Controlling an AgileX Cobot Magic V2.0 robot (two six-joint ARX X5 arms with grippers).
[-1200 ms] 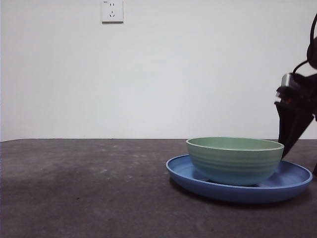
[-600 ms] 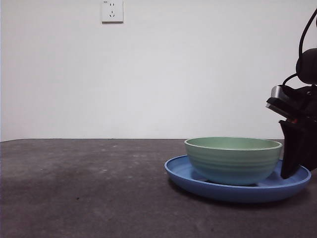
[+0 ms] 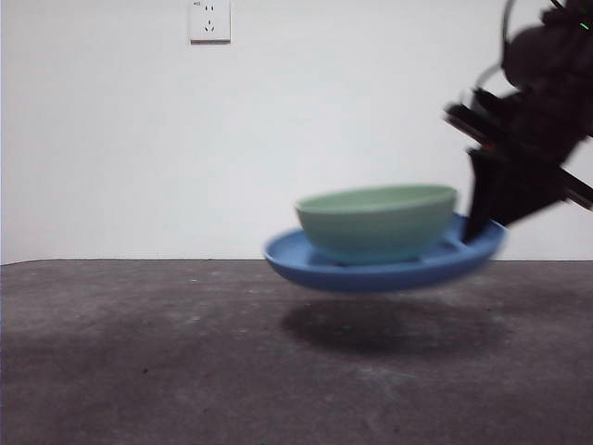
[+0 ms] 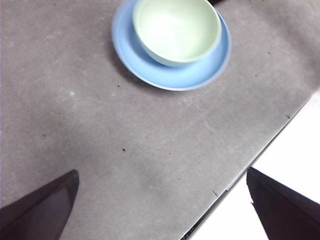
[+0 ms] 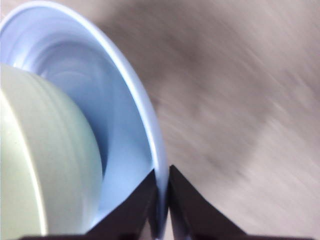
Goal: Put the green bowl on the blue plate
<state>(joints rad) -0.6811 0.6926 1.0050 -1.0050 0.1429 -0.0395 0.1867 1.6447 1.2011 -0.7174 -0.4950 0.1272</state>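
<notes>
Blur on the moving arm, plate and bowl in the front view, so their edges are soft. On the far left the grey table (image 3: pixel 139 352) lies bare under a white wall with a socket (image 3: pixel 210 20) high up. Moving right, the blue plate (image 3: pixel 306 261) hangs in the air above the table, a dark shadow (image 3: pixel 389 324) on the surface beneath it. The plate is tilted, its left rim lower and its right rim raised toward the arm. The green bowl (image 3: pixel 378 222) sits in the plate, mouth up, leaning along with it; its base is hidden behind the plate's rim.

Further right, the right gripper (image 3: pixel 484 209) comes in big and dark from the top right corner, smeared, its tips at the plate's raised right edge. The right wrist view settles it: the right gripper (image 5: pixel 161 200) is clamped on the blue plate (image 5: pixel 135 115), the thin rim pinched between the two jaws, with the green bowl (image 5: pixel 45 160) filling the plate's inside just beside them, cut off at the picture's edge.

The left gripper (image 4: pixel 162 210) waits well apart over the table (image 4: pixel 125 140), jaws spread wide, only their tips showing. From there the blue plate (image 4: pixel 160 75) and green bowl (image 4: pixel 175 30) appear whole-ish, their far side clipped by the frame.
</notes>
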